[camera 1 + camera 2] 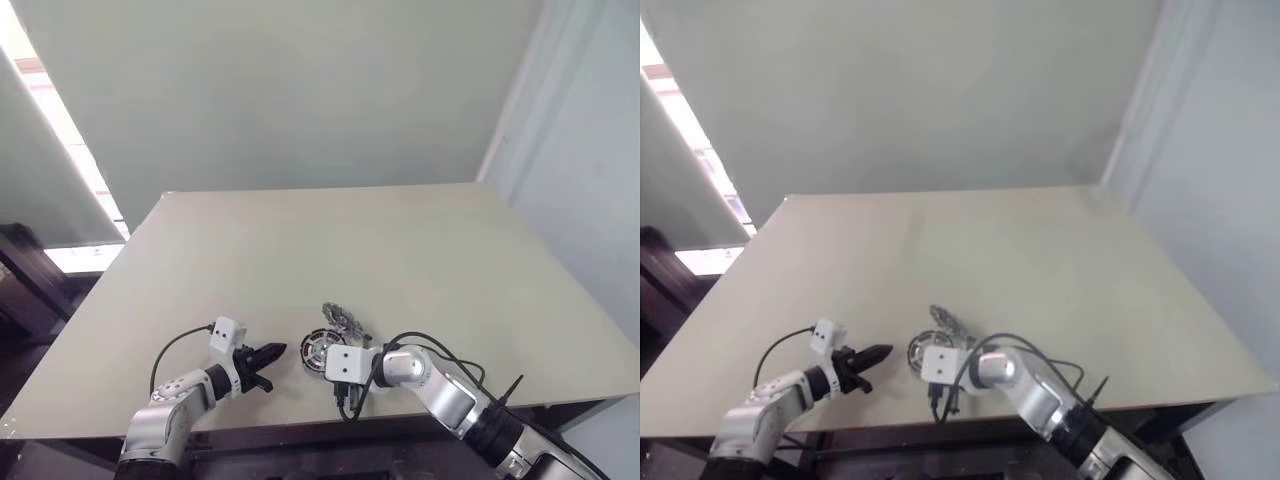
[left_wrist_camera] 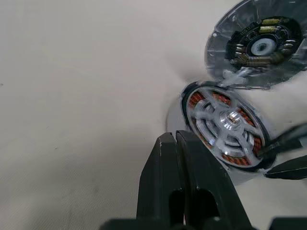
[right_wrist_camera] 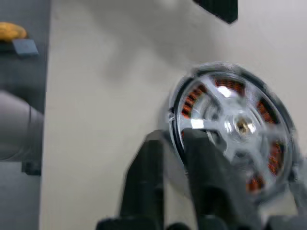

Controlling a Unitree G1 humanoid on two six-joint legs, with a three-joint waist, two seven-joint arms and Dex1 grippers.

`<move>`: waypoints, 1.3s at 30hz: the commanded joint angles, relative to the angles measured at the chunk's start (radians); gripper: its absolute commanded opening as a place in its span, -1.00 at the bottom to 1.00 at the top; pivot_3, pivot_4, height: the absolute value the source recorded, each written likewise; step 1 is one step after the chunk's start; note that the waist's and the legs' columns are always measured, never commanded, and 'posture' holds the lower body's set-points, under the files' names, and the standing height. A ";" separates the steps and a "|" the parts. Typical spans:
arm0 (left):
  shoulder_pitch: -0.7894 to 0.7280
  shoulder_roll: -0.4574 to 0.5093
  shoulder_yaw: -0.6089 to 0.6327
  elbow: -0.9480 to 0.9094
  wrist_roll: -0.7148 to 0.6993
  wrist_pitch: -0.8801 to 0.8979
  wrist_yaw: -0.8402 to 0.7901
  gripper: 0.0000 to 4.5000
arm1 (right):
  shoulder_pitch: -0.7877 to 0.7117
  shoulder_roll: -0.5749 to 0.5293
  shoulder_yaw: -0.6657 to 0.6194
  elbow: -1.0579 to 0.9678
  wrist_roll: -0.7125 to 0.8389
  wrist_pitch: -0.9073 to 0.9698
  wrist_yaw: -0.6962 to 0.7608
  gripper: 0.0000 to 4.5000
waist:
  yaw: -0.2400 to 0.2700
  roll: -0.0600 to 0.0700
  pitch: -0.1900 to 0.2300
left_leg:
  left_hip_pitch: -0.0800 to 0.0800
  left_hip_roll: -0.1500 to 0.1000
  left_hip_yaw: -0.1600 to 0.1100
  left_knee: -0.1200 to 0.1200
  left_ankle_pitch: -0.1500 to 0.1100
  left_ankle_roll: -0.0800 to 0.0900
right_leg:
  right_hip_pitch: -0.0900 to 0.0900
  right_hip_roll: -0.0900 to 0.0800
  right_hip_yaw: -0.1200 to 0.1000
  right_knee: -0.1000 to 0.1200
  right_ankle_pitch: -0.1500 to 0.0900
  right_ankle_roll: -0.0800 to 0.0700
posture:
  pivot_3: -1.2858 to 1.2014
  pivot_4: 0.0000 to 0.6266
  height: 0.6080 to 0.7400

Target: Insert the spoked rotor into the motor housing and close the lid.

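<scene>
Left wrist view: we see the spoked rotor (image 2: 225, 125) seated in the motor housing (image 2: 249, 160) near the table's (image 1: 400, 250) front edge, lid (image 2: 259, 43) touching beside it, left gripper (image 2: 176, 143) closed empty, right gripper (image 3: 180, 143) pinching the housing's rim.

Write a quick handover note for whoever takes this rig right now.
Left gripper: shut, empty, beside the parts.
Right gripper: fingers nearly closed across the rim of the motor housing.
Rotor already sits in the copper-wound round motor housing on the beige table.
Silver ribbed lid lies just beyond, inside face up, touching the housing.
Left: put the lid on.
</scene>
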 commanded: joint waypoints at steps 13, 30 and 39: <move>-0.008 -0.021 0.000 -0.014 0.001 -0.033 -0.005 -1.00 | -0.017 0.175 -0.128 -0.218 0.029 0.568 -0.073 -0.96 | 0.003 0.000 0.000 | -0.001 0.000 -0.001 0.000 0.001 -0.001 | -0.002 0.000 0.000 0.002 0.000 0.000 | 0.03 -1.00 1.00; -0.012 -0.039 -0.014 0.018 0.012 -0.064 -0.011 -1.00 | -0.046 0.225 -0.062 -0.257 0.116 0.783 -0.120 -0.96 | 0.001 0.000 0.000 | -0.003 -0.001 -0.001 -0.001 0.000 -0.001 | -0.002 -0.001 -0.001 0.000 0.000 0.000 | 0.03 -1.00 1.00; -0.007 -0.035 -0.006 0.019 0.013 -0.070 -0.010 -1.00 | -0.065 0.187 -0.051 -0.278 0.159 0.771 -0.110 0.26 | 0.000 0.000 0.000 | -0.003 -0.001 -0.001 -0.001 0.001 -0.001 | -0.002 -0.001 -0.001 0.000 0.000 0.000 | 0.03 -1.00 1.00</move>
